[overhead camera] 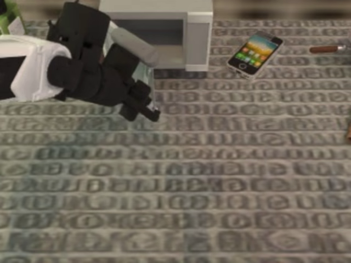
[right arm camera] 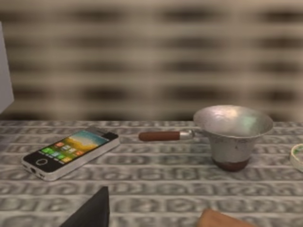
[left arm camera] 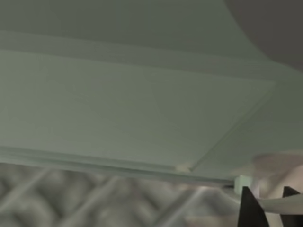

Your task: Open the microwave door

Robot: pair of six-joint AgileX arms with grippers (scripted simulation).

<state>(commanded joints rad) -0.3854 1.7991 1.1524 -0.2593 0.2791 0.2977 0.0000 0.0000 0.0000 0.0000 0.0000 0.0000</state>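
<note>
- Microwave [overhead camera: 192,24] at the bench's twelve o'clock edge in the top view, a boxy silver-white body with its cavity exposed and the grey control strip [overhead camera: 198,41] on its three o'clock side.
- Microwave door [overhead camera: 134,46] swung outward from the cavity's nine o'clock side, its free edge angled toward five o'clock, away from the body; in the left wrist view its pale panel [left arm camera: 132,109] fills most of the frame.
- Left end effector [overhead camera: 143,107] just off the door's outer end, at about ten o'clock on the bench [overhead camera: 219,192], with the black-and-white arm reaching in from nine o'clock.
- Its dark fingertips [left arm camera: 248,208] show in the left wrist view with a pale rounded piece at the door's corner between them; whether they actually clamp it I cannot tell.
- Right end effector: only a dark finger [right arm camera: 94,210] shows in the right wrist view, so how far open it is cannot be told; the arm is out of the top view.
- Smartphone [overhead camera: 255,52] lying flat at one o'clock, near the microwave's control side.
- Metal pot [right arm camera: 232,135] with a brown handle [overhead camera: 327,49], upright toward two o'clock, apart from the phone.
</note>
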